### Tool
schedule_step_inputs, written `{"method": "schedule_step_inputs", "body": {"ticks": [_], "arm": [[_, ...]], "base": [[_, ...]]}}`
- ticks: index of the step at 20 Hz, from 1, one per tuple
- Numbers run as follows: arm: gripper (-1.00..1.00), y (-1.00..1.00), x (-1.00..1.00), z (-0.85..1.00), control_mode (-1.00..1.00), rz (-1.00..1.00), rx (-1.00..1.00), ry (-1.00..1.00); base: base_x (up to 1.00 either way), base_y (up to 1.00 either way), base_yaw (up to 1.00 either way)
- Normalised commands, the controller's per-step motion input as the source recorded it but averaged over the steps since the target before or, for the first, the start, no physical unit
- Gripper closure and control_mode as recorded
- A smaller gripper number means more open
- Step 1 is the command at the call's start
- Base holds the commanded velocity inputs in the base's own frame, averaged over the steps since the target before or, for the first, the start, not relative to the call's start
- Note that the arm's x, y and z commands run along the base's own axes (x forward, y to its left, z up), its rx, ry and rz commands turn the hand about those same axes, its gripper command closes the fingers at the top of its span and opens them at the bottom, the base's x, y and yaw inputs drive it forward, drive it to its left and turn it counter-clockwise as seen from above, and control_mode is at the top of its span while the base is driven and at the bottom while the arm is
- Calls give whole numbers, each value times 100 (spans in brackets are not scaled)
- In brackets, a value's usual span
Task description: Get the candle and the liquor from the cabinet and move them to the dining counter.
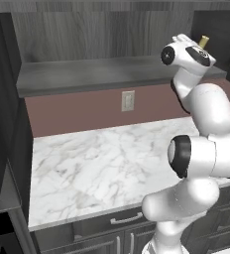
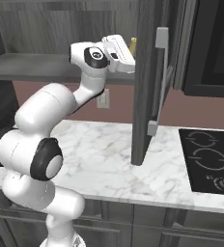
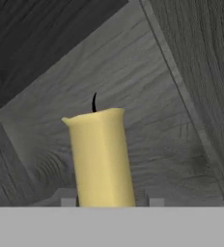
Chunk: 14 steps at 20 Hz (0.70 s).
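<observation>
- The gripper (image 3: 109, 202) pinches the candle (image 3: 100, 157), its fingertips (image 3: 68, 201) on either side.
- The cabinet (image 3: 147, 82) shelf lies just beyond the gripper.

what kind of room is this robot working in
A kitchen, by the look of it: a marble counter under a dark wood-grain cabinet, a black stovetop at the side, and drawers beneath. A candle is held in the gripper.

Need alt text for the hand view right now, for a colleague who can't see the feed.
A yellowish-tan candle with a short black wick stands close up at centre, rising from between the gripper tips at the bottom edge. Behind it are the dark grey wood-grain shelf and walls of the cabinet.
</observation>
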Motion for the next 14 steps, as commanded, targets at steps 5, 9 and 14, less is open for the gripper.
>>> {"method": "schedule_step_inputs", "body": {"ticks": [5, 9, 14], "arm": [[100, 51, -39, 15, -100, 1, -1, 3], [100, 37, -46, 28, -100, 7, 0, 15], [100, 39, -59, 20, -100, 9, -1, 11]], "base": [[0, 0, 0], [0, 0, 0], [0, 0, 0]]}}
